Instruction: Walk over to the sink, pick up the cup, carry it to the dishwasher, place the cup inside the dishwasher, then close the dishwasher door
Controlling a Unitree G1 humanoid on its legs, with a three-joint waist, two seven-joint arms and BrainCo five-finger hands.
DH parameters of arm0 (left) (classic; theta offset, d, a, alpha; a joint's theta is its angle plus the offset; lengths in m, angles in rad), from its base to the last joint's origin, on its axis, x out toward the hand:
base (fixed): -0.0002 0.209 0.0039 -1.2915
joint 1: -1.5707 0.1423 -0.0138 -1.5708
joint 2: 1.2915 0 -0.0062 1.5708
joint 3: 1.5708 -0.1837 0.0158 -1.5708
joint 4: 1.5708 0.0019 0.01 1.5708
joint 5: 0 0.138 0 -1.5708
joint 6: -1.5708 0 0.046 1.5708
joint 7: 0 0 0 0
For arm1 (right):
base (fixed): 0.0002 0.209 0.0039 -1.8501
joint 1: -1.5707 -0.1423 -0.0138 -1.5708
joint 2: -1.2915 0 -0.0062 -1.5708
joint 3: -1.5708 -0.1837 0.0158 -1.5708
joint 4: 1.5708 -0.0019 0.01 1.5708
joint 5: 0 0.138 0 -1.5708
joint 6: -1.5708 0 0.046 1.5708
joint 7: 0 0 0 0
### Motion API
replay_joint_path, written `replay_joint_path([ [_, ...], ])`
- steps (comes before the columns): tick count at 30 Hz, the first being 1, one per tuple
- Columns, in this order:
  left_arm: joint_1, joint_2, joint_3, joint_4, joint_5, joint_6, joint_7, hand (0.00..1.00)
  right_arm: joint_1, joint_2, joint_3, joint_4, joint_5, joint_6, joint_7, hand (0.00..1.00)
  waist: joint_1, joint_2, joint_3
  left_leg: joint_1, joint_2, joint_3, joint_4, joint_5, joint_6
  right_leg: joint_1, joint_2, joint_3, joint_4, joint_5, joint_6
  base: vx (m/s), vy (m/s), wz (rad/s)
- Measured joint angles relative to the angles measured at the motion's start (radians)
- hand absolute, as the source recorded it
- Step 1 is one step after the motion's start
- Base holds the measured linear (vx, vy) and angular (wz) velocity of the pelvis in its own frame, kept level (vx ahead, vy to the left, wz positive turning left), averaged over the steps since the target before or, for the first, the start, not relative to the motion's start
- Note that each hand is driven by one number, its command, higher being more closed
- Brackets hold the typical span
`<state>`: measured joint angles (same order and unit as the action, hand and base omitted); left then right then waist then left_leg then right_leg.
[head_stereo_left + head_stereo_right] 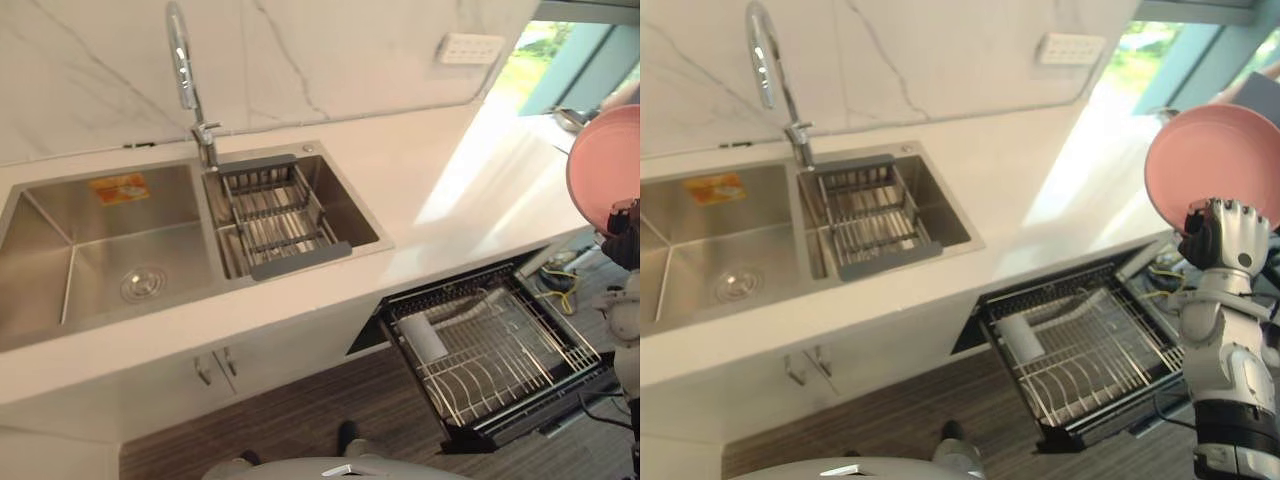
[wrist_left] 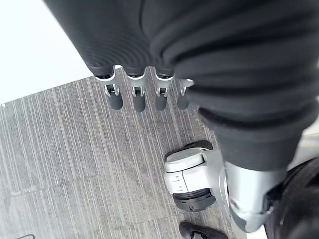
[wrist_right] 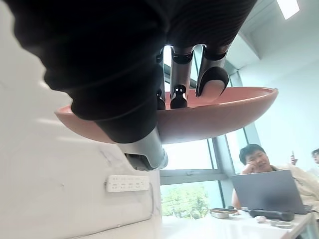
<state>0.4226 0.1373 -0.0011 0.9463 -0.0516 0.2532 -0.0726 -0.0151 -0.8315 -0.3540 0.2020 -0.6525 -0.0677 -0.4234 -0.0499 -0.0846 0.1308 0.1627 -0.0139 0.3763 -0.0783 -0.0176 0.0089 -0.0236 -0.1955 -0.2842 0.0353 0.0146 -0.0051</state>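
R hand [image 1: 1228, 236] up by worktop's [image 1: 1040, 200] right end, fingers [image 3: 212, 79] curled over rim of pink bowl [image 1: 1210, 160], gripping it; bowl tilted on edge. Dishwasher rack [image 1: 1090, 365] pulled out below worktop's front edge, white cylinder [image 1: 1020, 337] lying at rack's left side. Sink [image 1: 700, 255] at worktop's left end, wire basket [image 1: 870, 215] in right basin. L hand [image 2: 138, 94] over floor [image 2: 60, 149], straight, relaxed, holding nothing.

Bright daylight from the window [image 1: 575, 60] glares across the white countertop [image 1: 480, 170].
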Motion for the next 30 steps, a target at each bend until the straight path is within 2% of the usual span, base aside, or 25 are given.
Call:
replay_joint_path([
  [1,-0.004,0.001,0.000,0.000,0.000,0.007,0.000,0.00,0.007,0.003,-0.004,-0.001,0.000,0.001,0.000,1.00,-0.001,0.006,-0.003,-0.003,0.010,0.010,0.000,0.000,0.000,-0.009,0.001,-0.030,0.008,-0.027,-0.031,0.08,0.065,-0.35],
  [2,-0.007,0.006,0.002,0.000,0.001,0.014,0.000,0.00,0.008,0.014,-0.007,-0.001,0.000,0.001,0.000,1.00,-0.003,0.007,-0.004,-0.015,0.021,0.023,0.001,-0.001,0.000,-0.015,0.000,-0.056,0.023,-0.053,-0.043,0.05,0.066,-0.45],
  [3,-0.011,0.025,0.004,0.000,0.001,0.022,-0.001,0.00,0.010,0.052,-0.011,-0.002,0.002,0.002,0.000,1.00,-0.008,-0.006,-0.003,-0.033,0.031,0.038,0.053,-0.031,-0.004,-0.016,-0.007,-0.077,0.022,-0.054,-0.048,0.00,0.037,-0.38],
  [5,-0.017,0.034,0.008,0.000,-0.001,0.023,-0.001,0.00,0.012,0.076,-0.011,-0.002,0.024,0.002,0.000,1.00,-0.008,-0.019,-0.009,-0.052,0.039,0.045,0.102,-0.064,-0.008,-0.015,-0.010,-0.079,0.006,-0.036,-0.025,0.03,0.035,-0.22],
  [9,-0.060,0.036,0.035,-0.014,-0.009,0.021,0.008,0.00,-0.001,0.115,-0.010,-0.045,0.039,-0.003,0.001,1.00,0.011,-0.022,-0.015,-0.086,0.053,0.092,0.182,-0.118,-0.018,-0.016,-0.010,-0.071,-0.050,0.063,0.001,0.07,0.020,-0.32],
  [11,-0.067,0.036,0.039,-0.013,-0.028,0.021,0.009,0.00,-0.009,0.158,-0.010,-0.089,0.038,-0.006,0.007,1.00,0.011,-0.016,-0.012,-0.096,0.065,0.108,0.243,-0.144,-0.022,-0.016,-0.010,-0.068,-0.069,0.159,0.020,0.13,-0.016,-0.31],
  [12,-0.069,0.032,0.040,-0.013,-0.029,0.022,0.011,0.00,-0.008,0.161,-0.010,-0.095,0.038,-0.005,0.012,1.00,0.011,-0.008,-0.012,-0.101,0.070,0.106,0.261,-0.151,-0.025,-0.015,-0.007,-0.066,-0.069,0.169,0.045,0.11,-0.027,-0.17],
  [13,-0.076,0.020,0.041,-0.013,-0.033,0.022,0.019,0.00,-0.013,0.161,-0.011,-0.109,0.038,0.006,0.033,1.00,0.012,0.013,-0.009,-0.115,0.080,0.077,0.292,-0.163,-0.033,-0.017,0.005,-0.066,-0.072,0.171,0.052,0.09,-0.059,-0.20],
  [14,-0.080,0.013,0.040,-0.013,-0.034,0.022,0.025,0.00,-0.025,0.161,-0.010,-0.109,0.038,0.012,0.053,1.00,0.014,0.033,-0.002,-0.121,0.086,0.027,0.305,-0.169,-0.037,-0.017,0.015,-0.062,-0.079,0.172,0.054,0.07,-0.055,-0.20],
  [17,-0.079,-0.012,0.042,-0.013,-0.034,0.028,0.030,0.00,-0.029,0.180,-0.010,-0.107,0.039,0.054,0.110,1.00,0.018,0.065,0.004,-0.121,0.103,-0.019,0.306,-0.184,-0.054,-0.011,0.041,-0.061,-0.095,0.171,0.056,0.03,-0.054,-0.09],
  [20,-0.078,-0.027,0.070,-0.013,-0.047,0.030,0.047,0.00,-0.029,0.230,-0.005,-0.104,0.072,0.100,0.142,1.00,0.032,0.077,0.007,-0.112,0.111,-0.035,0.314,-0.191,-0.060,0.000,0.057,-0.044,-0.109,0.171,0.059,-0.02,-0.029,-0.19],
  [23,-0.055,-0.044,0.088,-0.012,-0.104,0.030,0.051,0.00,-0.063,0.273,0.040,-0.045,0.106,0.137,0.153,1.00,0.059,0.091,0.017,-0.106,0.098,-0.173,0.361,-0.256,-0.063,-0.009,0.084,0.034,-0.123,0.169,0.062,-0.11,0.023,-0.65],
  [26,-0.037,-0.055,0.089,-0.012,-0.123,0.030,0.051,0.00,-0.069,0.306,0.061,-0.013,0.106,0.141,0.152,1.00,0.062,0.105,0.035,-0.109,0.100,-0.151,0.367,-0.292,-0.053,-0.024,0.095,0.068,-0.122,0.155,0.064,-0.14,0.045,-0.68],
  [27,-0.035,-0.074,0.089,-0.010,-0.123,0.031,0.051,0.00,-0.070,0.311,0.065,-0.005,0.106,0.141,0.150,1.00,0.060,0.133,0.045,-0.115,0.112,-0.132,0.365,-0.293,-0.051,-0.046,0.097,0.063,-0.071,0.162,0.038,0.03,0.026,-0.44],
  [28,-0.040,-0.073,0.091,-0.012,-0.124,0.028,0.051,0.00,-0.080,0.309,0.067,0.017,0.105,0.142,0.148,1.00,0.052,0.129,0.060,-0.115,0.101,-0.131,0.366,-0.293,-0.053,-0.051,0.095,0.056,-0.044,0.143,0.047,0.06,0.022,-0.38],
  [30,-0.054,-0.078,0.086,-0.012,-0.127,0.029,0.045,0.00,-0.113,0.308,0.066,0.064,0.105,0.148,0.134,1.00,0.047,0.137,0.098,-0.125,0.087,-0.159,0.363,-0.285,-0.055,-0.059,0.097,0.060,-0.067,0.151,0.052,0.04,0.018,-0.24],
])
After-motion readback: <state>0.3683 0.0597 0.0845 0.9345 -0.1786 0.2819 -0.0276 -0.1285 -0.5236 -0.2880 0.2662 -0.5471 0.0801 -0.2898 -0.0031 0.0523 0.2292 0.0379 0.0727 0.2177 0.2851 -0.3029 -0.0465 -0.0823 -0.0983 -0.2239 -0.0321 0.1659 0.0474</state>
